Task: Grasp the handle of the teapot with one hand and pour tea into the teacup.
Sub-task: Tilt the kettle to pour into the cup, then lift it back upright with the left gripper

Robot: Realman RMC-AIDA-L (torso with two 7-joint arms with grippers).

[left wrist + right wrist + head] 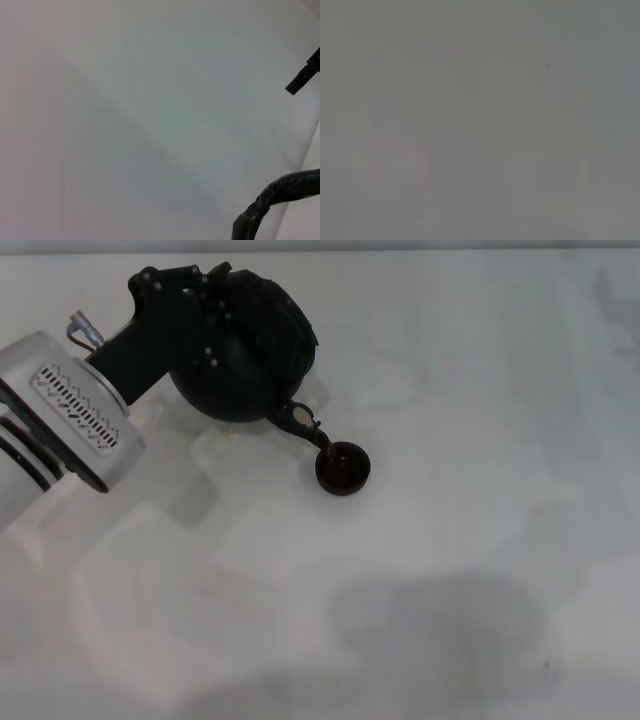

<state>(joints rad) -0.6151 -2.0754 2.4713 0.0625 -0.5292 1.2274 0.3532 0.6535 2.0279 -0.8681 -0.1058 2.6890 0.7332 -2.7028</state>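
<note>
The big round matte black teapot [245, 355] is left of the middle of the white table [450, 570]. It is tipped over toward the right, with its short stubby spout [300, 422] pointing down. Just under the spout sits the tiny round dark brown teacup [343, 468], near the middle of the table. It has something dark red inside. The spout tip is right above the cup's left rim.

The pot looks heavy and hard, and much bigger than the cup (a full pot would pull down on the arm). The thick black arched handle [272, 200] looks rough and wrapped, so it should not slip much. The top of the arch is the best place to hold it. The cup looks light and easy to knock over, so the spout should not bump it.

The left gripper [195, 302] comes in from the left on a white and black arm and is up against the top of the pot, where the handle is. Its dark fingers seem closed on the handle, since the pot hangs tipped in the air. The wrist is rolled over to pour.

The right gripper cannot be seen in any view.
</note>
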